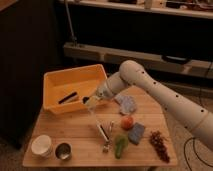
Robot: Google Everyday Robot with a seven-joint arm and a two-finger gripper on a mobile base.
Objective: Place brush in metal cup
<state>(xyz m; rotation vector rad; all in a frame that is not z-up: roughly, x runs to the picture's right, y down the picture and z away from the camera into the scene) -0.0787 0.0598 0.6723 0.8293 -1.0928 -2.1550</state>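
The brush (101,131) is a long slim pale stick held up above the wooden table (75,132), from just below the gripper down toward the front edge. My gripper (92,102) is at the brush's far end, right beside the yellow bin's front right corner. It holds the brush. The metal cup (63,151) stands at the table's front left, well apart from the gripper. The white cup (41,145) stands just left of it.
A yellow bin (59,80) with a flat black bar (67,97) fills the back left. A grey-blue cloth (126,104), an orange fruit (127,122), a blue sponge (136,133), a green item (120,145) and dark grapes (160,145) lie to the right. A short metal fork (111,128) lies beside the brush.
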